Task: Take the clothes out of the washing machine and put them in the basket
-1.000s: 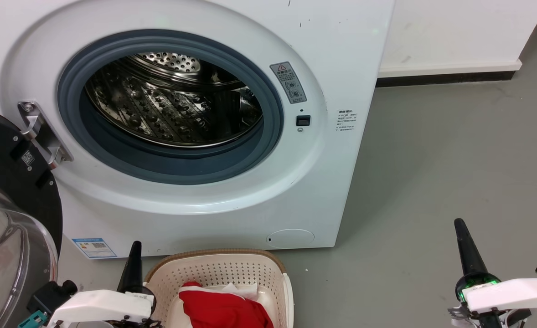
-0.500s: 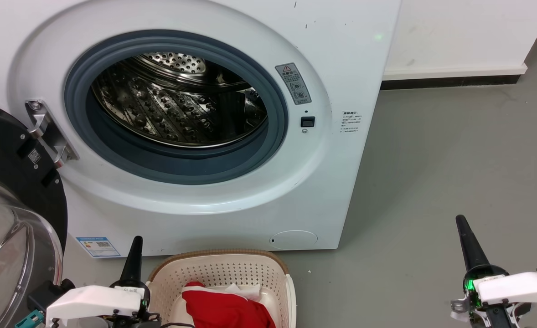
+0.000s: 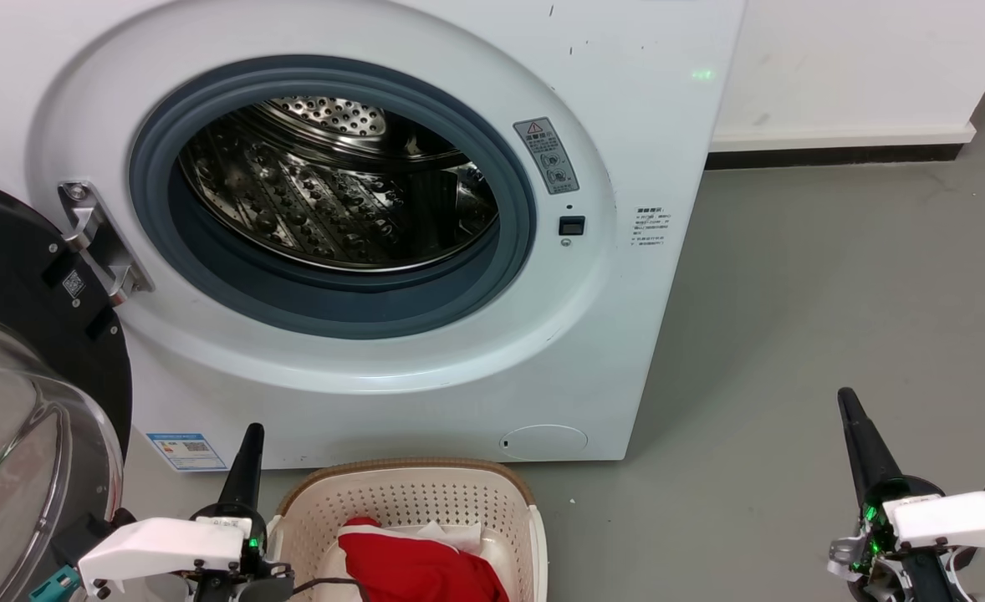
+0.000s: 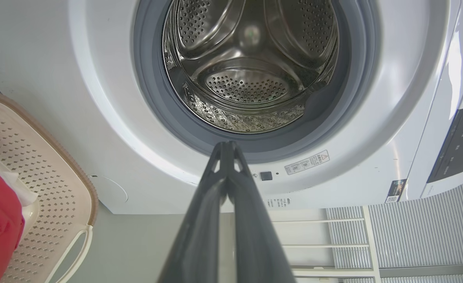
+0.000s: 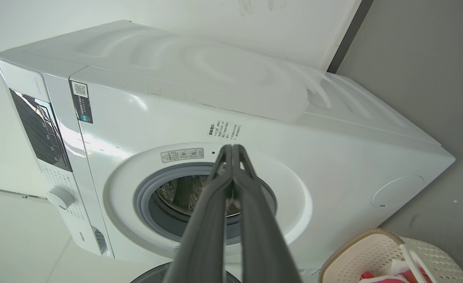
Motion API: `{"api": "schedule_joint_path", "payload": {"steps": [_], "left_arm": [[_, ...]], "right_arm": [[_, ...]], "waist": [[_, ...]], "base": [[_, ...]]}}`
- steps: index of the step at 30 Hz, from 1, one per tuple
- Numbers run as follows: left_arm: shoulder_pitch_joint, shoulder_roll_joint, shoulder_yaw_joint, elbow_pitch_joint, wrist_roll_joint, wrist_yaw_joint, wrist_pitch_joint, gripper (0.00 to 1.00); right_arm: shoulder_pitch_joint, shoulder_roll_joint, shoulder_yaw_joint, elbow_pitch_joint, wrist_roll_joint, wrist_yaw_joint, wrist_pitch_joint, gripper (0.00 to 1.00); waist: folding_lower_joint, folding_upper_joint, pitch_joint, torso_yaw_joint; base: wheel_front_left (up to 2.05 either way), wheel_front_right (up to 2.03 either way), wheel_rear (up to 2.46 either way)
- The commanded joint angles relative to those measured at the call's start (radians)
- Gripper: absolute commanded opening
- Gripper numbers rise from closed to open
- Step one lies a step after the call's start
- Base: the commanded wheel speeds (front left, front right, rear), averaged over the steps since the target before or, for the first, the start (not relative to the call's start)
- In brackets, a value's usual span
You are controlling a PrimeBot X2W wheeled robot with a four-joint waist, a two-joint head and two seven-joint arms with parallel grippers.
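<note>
While the steel drum (image 3: 334, 217) of the washing machine (image 3: 643, 84) gapes bare, the red-and-white clothes (image 3: 417, 573) lie heaped in the basket (image 3: 409, 462) on the floor (image 3: 793, 293) at the machine's foot, left gripper (image 3: 252, 433) and right gripper (image 3: 846, 400) clenched on nothing, the job apparently finished.

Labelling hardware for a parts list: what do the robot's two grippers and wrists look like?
The left gripper and right gripper each have long dark grey fingers tapering to a point, with small triangular cut-outs near the tips. Behind each sits a white wrist shell with a small green light. A teal connector and a thin black cable show by the left wrist.
</note>
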Motion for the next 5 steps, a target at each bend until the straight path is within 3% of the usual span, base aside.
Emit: {"api": "schedule_joint_path", "payload": {"steps": [1,5], "left_arm": [[-0.024,0.002,0.006,-0.001,-0.021,-0.008,0.007,0.0],[-0.026,0.001,0.01,0.004,-0.054,-0.013,0.017,0.0]], "right_arm": [[-0.016,-0.002,-0.004,0.002,0.023,0.0,0.008,0.0],[-0.024,-0.001,-0.008,0.01,0.055,0.0,0.017,0.0]], "waist": [[0.0,0.0,0.0,0.001],[0.0,0.0,-0.002,0.004]], "base": [[0.0,0.0,0.0],[0.0,0.0,0.0]]}}
